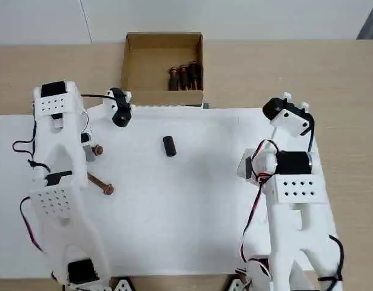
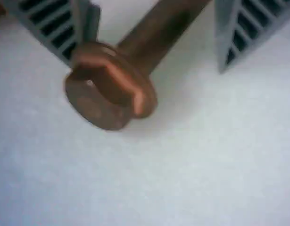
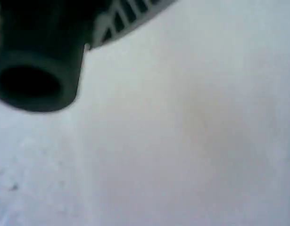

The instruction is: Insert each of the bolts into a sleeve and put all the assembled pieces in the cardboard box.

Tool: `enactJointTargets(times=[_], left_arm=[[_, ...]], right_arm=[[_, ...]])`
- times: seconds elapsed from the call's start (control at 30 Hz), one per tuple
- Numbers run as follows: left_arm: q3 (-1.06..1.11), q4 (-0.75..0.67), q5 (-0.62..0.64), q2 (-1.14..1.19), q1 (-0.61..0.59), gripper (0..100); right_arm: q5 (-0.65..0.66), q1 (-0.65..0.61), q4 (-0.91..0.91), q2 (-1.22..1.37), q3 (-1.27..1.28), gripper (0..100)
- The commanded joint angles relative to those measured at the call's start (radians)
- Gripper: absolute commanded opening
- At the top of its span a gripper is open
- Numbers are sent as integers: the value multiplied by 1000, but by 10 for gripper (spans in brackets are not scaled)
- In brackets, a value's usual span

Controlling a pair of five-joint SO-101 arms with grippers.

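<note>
A copper bolt [image 2: 111, 92] lies on the white sheet with its flanged head toward the left wrist camera. Its shaft runs between the fingers of my left gripper [image 2: 154, 52], which is open and straddles it. From above, that bolt's head [image 1: 97, 149] pokes out beside the left gripper [image 1: 86, 144]. A second bolt [image 1: 101, 185] lies just in front of it. My right gripper [image 1: 250, 165] is shut on a black sleeve [image 3: 36, 70], its open end facing the camera beside a ribbed finger [image 3: 121, 23]. Another sleeve [image 1: 168, 146] lies mid-sheet.
The cardboard box [image 1: 137, 66] stands at the back centre, with several assembled pieces [image 1: 185, 76] in its right half. The white sheet [image 1: 192, 206] covers the work area between the arms. Bare wooden table [image 1: 295, 66] surrounds it.
</note>
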Motion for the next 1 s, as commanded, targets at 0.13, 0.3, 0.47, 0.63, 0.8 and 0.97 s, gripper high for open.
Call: enactJointTargets(times=[0.13, 0.3, 0.47, 0.63, 0.8, 0.97], left_arm=[[-12, -51, -123, -2, 28, 55], [-12, -48, -118, -3, 28, 4], [-122, 114, -115, -3, 35, 5], [-202, 107, -23, -34, 57, 5], [-173, 107, 51, -181, 97, 5], [-53, 107, 183, -344, 173, 5]], right_arm=[[3, 1, -10, -38, -6, 4], [3, 1, -8, -39, -6, 4], [5, 1, -15, -102, -6, 4], [6, 1, -8, -163, -2, 4], [9, -1, -8, -209, -3, 4], [94, -1, -7, -268, -2, 4]])
